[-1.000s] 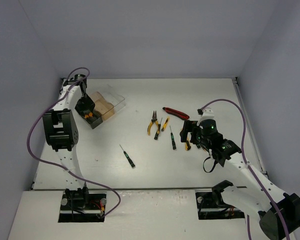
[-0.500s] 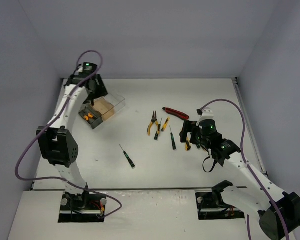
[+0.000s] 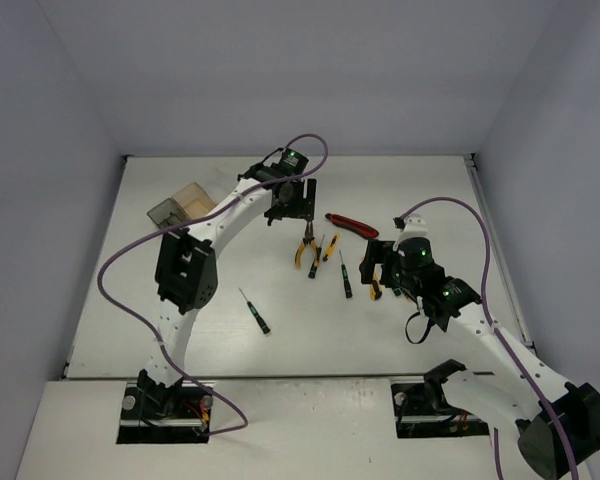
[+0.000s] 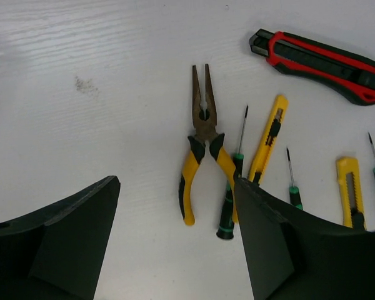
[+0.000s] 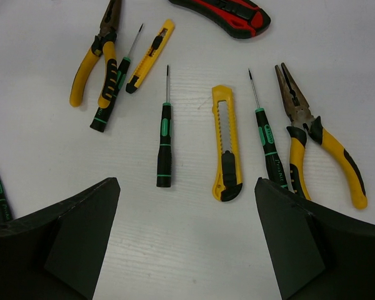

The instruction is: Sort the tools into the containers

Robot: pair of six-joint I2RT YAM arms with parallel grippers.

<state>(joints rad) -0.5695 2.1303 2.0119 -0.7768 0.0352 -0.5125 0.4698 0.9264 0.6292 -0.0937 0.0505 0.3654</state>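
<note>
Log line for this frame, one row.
left jaws: open, empty, aimed at pliers | right jaws: open, empty, over yellow utility knife | bins: far left

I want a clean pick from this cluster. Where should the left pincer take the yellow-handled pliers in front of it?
Take the pliers at the pivot, coming straight down with the left pincer closing across their width. The metal there is narrow with bare table on both sides; lower down, one handle lies against a green-black screwdriver.

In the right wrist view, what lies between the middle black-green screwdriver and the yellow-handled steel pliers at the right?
A yellow plastic utility knife and, beside the yellow-handled pliers, another slim black-green screwdriver; the right wrist view shows it.
</note>
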